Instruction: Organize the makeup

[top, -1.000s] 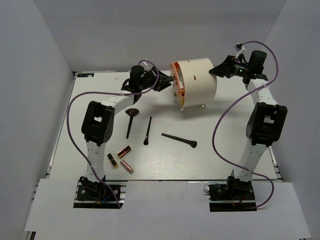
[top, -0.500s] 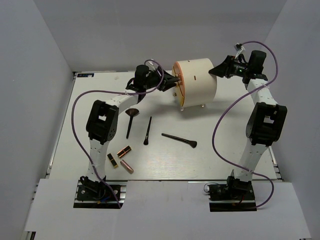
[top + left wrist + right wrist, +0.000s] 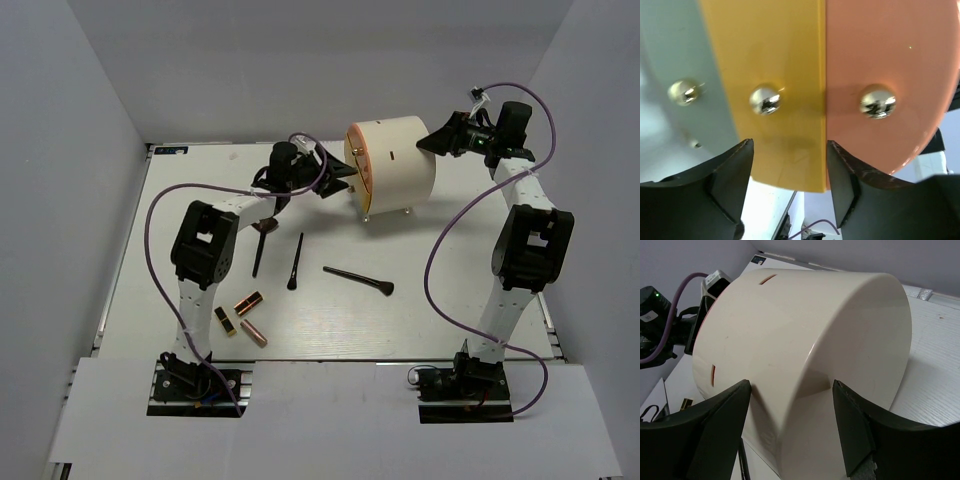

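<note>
white arms [image 3: 500, 300], black joints [image 3: 205, 245], purple cables [image 3: 428, 268], black fingers [image 3: 730, 175]

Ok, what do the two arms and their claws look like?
Both are alike: the left arm and right arm have white links, black joint housings and a looping purple cable. The left claw and right claw are matte black, each with two broad wedge-shaped fingers.

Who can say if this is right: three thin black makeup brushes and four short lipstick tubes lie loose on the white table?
Not quite: the top external view shows three short lipstick tubes, not four. The three thin black makeup brushes do lie loose on the white table.
</note>
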You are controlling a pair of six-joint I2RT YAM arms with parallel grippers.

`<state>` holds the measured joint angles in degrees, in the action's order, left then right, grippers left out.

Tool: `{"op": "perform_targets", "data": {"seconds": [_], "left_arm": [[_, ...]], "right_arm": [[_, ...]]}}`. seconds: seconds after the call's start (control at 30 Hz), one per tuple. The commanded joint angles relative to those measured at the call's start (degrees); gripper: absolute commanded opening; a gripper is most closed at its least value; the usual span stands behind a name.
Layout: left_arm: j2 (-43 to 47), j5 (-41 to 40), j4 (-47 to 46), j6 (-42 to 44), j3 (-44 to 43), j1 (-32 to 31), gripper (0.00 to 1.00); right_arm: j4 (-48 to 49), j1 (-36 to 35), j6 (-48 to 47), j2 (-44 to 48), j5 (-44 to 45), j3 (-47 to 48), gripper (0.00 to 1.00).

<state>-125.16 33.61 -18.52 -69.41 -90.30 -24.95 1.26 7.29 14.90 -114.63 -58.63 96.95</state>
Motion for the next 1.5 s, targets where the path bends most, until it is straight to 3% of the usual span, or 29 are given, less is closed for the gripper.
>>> {"op": "perform_targets", "data": {"seconds": [0.0, 0.3, 0.4, 0.47, 0.57, 0.7, 0.87, 1.47], "left_arm": [[7.3, -1.5, -2.6, 1.1, 2.1, 1.0, 0.70], [9.1, -2.6, -10.5, -2.0, 8.7, 3.3, 0.73], [6.1, -1.4, -11.2, -2.8, 6.1, 3.3, 0.64], [3.4, -0.6, -10.9, -3.3, 3.3, 3.3, 0.53], [0.3, 0.8, -11.1, -4.2, 1.0, 3.3, 0.46], [-1.9, 1.1, -10.4, -4.5, -1.9, 3.3, 0.49], [-3.3, 1.1, -9.1, -4.3, -3.0, 3.3, 0.61], [-9.8, 3.9, -7.2, -5.6, -10.3, 2.3, 0.57]], "right_arm": [[-0.7, 0.1, -1.2, 1.5, 0.2, -1.0, 0.72], [-0.7, 0.5, -1.3, 1.7, 0.2, -1.7, 0.73], [-0.8, 0.6, -1.4, 1.6, 0.3, -1.8, 0.73], [-0.8, 0.7, -1.5, 1.6, 0.2, -1.7, 0.71], [-1.0, 0.6, -1.8, 1.6, 0.1, -1.7, 0.68], [-1.2, 0.6, -2.1, 1.7, -0.1, -1.8, 0.66], [-1.2, 0.5, -2.1, 1.6, -0.2, -1.8, 0.67], [-1.2, 0.4, -2.2, 1.5, 0.3, -2.0, 0.67]]}}
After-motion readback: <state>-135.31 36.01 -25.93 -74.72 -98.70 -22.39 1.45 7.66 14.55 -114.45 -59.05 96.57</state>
